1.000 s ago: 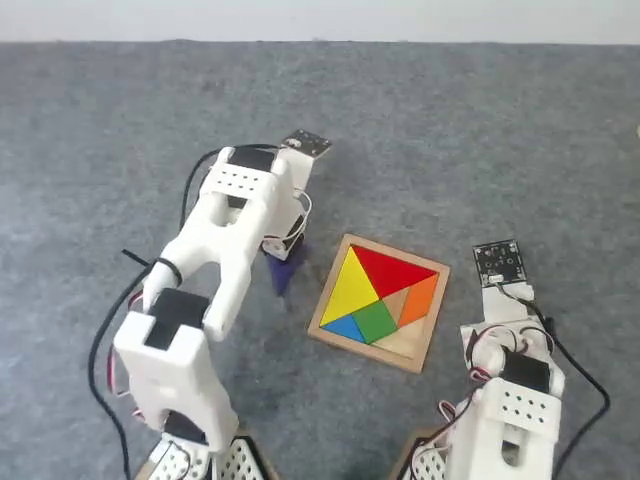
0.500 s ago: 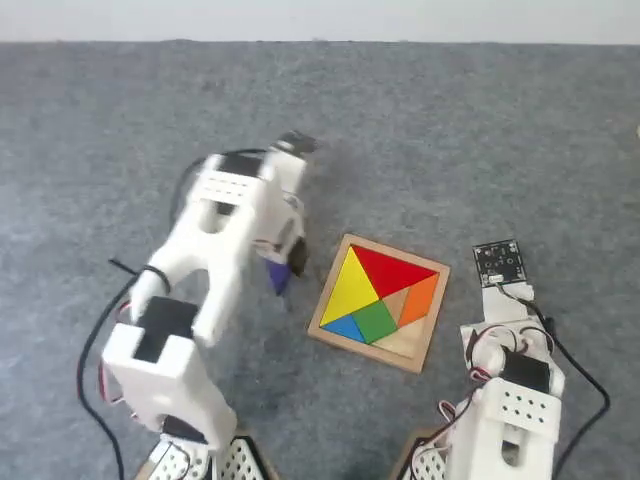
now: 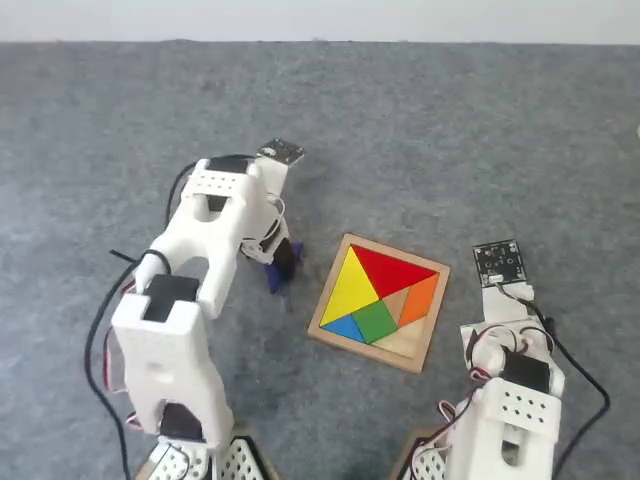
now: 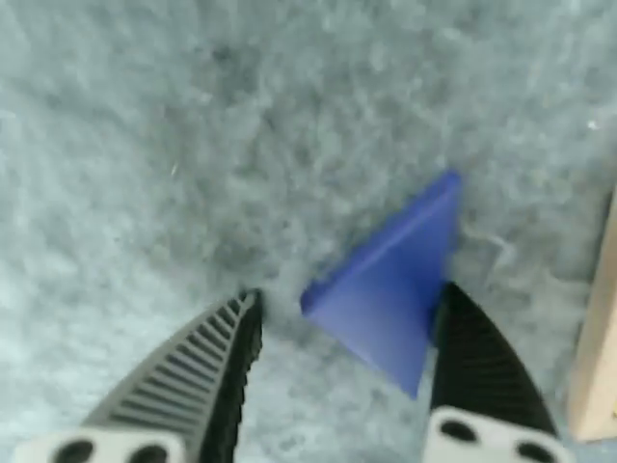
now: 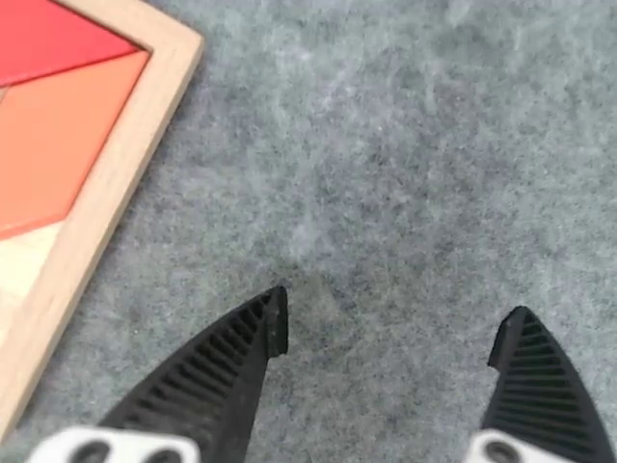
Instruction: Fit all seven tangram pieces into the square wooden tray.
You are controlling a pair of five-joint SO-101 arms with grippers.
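Note:
The square wooden tray [image 3: 431, 334] lies on the grey carpet holding yellow, red, orange, green and light blue pieces, with bare wood at its lower right. A dark blue triangle [image 4: 390, 296] lies on the carpet just left of the tray [image 4: 595, 363], also seen as a dark blue piece [image 3: 276, 275] in the high view. My left gripper [image 4: 345, 313] is open and straddles it, one finger touching its edge. My right gripper [image 5: 395, 333] is open over bare carpet, just right of the tray corner [image 5: 145, 125].
Grey carpet covers the whole table. The left arm [image 3: 215, 240] stretches over the area left of the tray; the right arm [image 3: 505, 390] stays low at the front right. Cables trail by both arm bases.
The left arm swung slightly left and lowered over the dark blue triangle, which shifted little. The right arm kept still.

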